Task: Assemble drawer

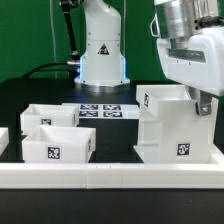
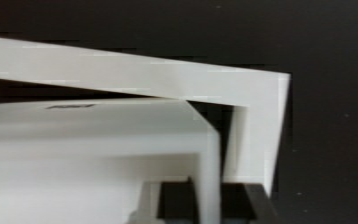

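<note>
My gripper (image 2: 208, 197) is pinched almost closed on a thin side wall of the shell (image 1: 165, 125); the shell stands upright at the exterior view's right, near the front rail (image 1: 100, 173); the near tray (image 1: 57, 146) and far tray (image 1: 42, 116) sit loose at the left; I judge neither is slotted in yet; all parts are white plastic with square tags.

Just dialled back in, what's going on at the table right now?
The Panda arm's pincer sits on the top edge of the drawer shell, on the exterior view's right. The wrist view shows one thin wall of the shell between the jaws, which look closed on it. The two small trays stand loose on the exterior view's left, outside the shell, so neither is slid in yet. The marker board lies behind them.
</note>
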You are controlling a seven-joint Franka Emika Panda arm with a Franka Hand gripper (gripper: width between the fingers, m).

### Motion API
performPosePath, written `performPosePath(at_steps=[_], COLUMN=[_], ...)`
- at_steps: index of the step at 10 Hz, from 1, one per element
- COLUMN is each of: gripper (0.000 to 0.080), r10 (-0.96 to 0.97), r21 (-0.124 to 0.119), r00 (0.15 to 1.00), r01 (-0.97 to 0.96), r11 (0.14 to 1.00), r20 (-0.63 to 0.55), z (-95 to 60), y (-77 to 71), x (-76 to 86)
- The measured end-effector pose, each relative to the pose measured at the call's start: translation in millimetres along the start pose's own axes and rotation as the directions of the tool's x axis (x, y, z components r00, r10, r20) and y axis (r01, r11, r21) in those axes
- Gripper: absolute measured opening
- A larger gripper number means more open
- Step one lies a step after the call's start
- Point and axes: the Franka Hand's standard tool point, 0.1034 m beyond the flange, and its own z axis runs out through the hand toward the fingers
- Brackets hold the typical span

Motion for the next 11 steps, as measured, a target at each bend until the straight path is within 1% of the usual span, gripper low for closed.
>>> performPosePath(at_steps=[1, 2, 5, 6, 7, 8, 9, 10, 11], gripper=[0.0038, 0.0038, 0.0038, 0.0085, 0.0275, 0.0412, 0.0412, 0.0580, 0.0630], r10=[0.003, 0.009, 0.003, -0.002, -0.007, -0.061, -0.145, -0.216, -0.261], r21=[0.005, -0.009, -0.012, -0.012, -0.012, -0.016, -0.032, -0.055, -0.050], r00=[1.000, 1.000, 1.000, 1.000, 1.000, 0.998, 0.989, 0.976, 0.965], r01=[-0.003, -0.009, -0.003, 0.002, 0.007, 0.061, 0.146, 0.217, 0.262], r11=[1.000, 1.000, 1.000, 1.000, 1.000, 0.998, 0.989, 0.975, 0.964], r20=[0.003, 0.008, 0.009, 0.009, 0.009, 0.009, 0.012, 0.024, 0.024], z=[-1.7, 0.1, 1.8, 2.0, 2.2, 1.6, -2.6, -12.6, -23.7], y=[-7.0, -8.2, -8.9, -8.7, -8.6, -5.3, 5.4, 12.7, 12.8], x=[0.1, -0.8, -1.0, -1.5, -2.1, -2.5, -3.3, -3.6, -4.5])
